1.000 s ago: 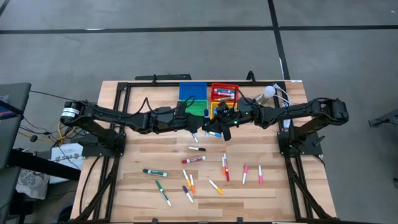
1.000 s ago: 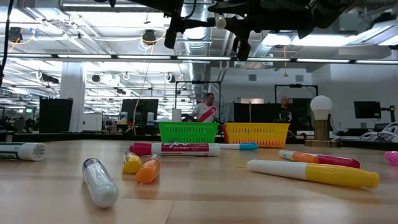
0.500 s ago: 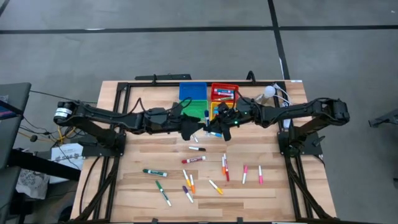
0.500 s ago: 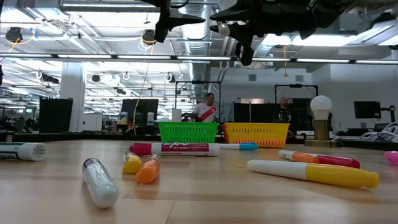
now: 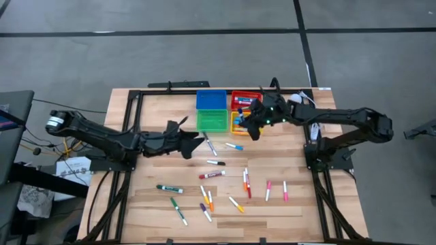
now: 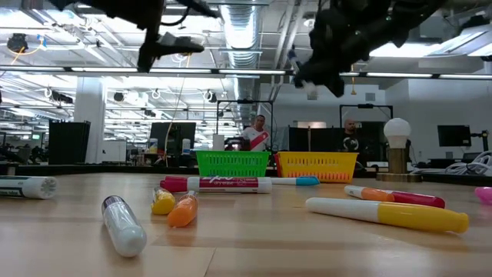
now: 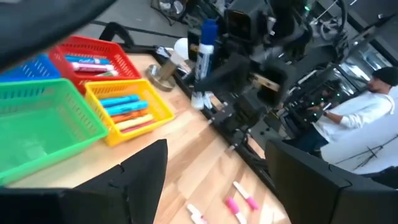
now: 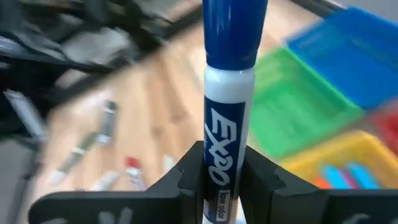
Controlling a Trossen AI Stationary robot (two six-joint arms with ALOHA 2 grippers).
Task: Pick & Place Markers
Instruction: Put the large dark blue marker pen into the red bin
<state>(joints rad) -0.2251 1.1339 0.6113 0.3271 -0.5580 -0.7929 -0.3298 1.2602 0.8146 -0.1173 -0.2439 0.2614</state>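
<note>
Several markers (image 5: 211, 178) lie flat across the wooden table's middle and near part. Four bins stand at the far edge: blue (image 5: 211, 100), green (image 5: 212, 120), red (image 5: 245, 100) and yellow (image 5: 237, 122); the red and yellow ones hold markers. My right gripper (image 5: 251, 128) hangs above the yellow bin's near right corner, shut on a blue-capped marker (image 7: 204, 56). My left gripper (image 5: 197, 139) hovers open and empty over the table, near-left of the green bin. My right gripper pinches the marker's white printed barrel (image 8: 221, 163) between its two fingers, which lie across it. The blue cap end (image 8: 235, 31) sticks out past the fingers. In the left wrist view the marker stands nearly upright, cap up, lifted clear of table and bins.
A white round lamp (image 5: 294, 100) and cables sit at the far right corner beside the red bin. A black frame runs along the table's far edge and sides. People show in the room beyond the table in the low view.
My left gripper has drawn back from over the green bin toward the table's left and near side. My right gripper has carried the blue-capped marker toward the far right, to above the yellow bin, tipping as it went.
</note>
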